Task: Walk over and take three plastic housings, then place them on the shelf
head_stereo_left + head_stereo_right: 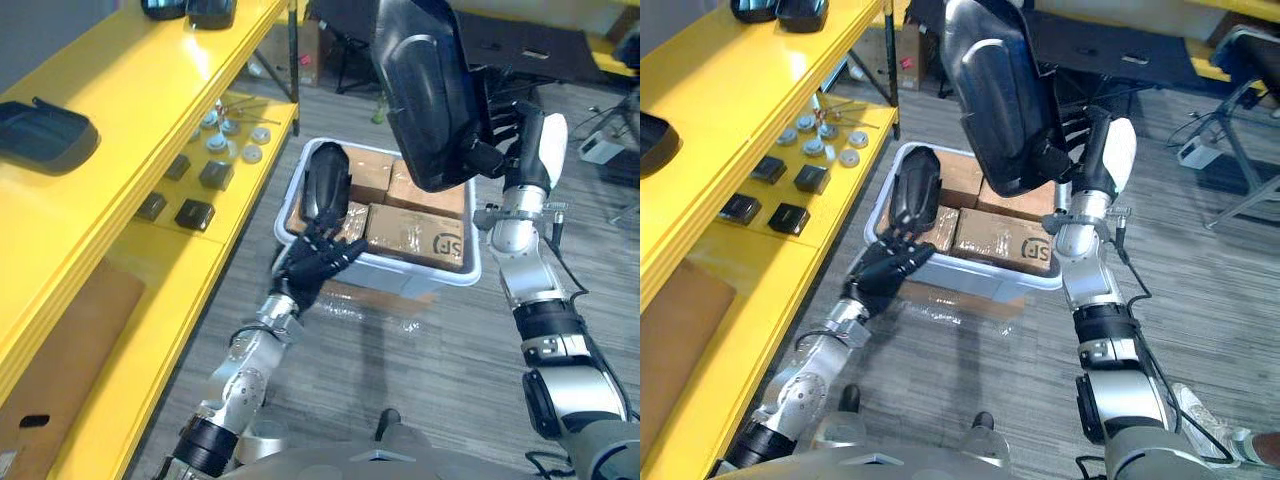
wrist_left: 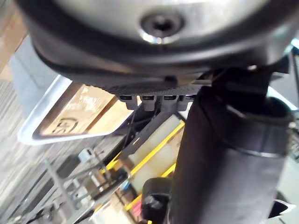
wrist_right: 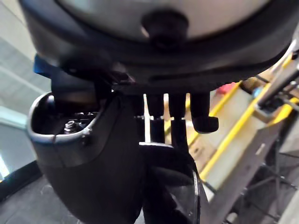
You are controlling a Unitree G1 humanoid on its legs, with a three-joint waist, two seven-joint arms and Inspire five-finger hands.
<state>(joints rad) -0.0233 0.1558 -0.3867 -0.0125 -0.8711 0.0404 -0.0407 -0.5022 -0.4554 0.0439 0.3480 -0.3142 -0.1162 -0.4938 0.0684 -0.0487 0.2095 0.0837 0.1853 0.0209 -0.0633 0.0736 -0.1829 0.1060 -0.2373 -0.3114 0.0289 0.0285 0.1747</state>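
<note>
Left eye view: the left hand (image 1: 312,262) reaches over the near-left corner of the bin (image 1: 420,270). Its fingers are open at the lower end of the slim housing (image 1: 326,185), which they do not yet grip. The housing lies in the bin, long axis pointing away from the fingers, on the cardboard boxes (image 1: 415,232). The right hand (image 1: 515,135) is raised over the bin's far-right corner and clasps the broad housing (image 1: 425,90), which stands tall. The shelf (image 1: 130,75) lies to the robot's left, and a stored housing (image 1: 45,132) lies flat on its top board.

Right eye view: it shows the same layout, with the left hand plainly the nearer to the shelf's front edge.

Left wrist view: the fingers (image 2: 148,101) are open and no housing shows past them.

Right wrist view: the fingers (image 3: 202,112) are hooked over the broad housing's rim.

Judgement: the placing depends on a leftward swing, and the upright broad housing must be tipped flat to match the stored one.
</note>
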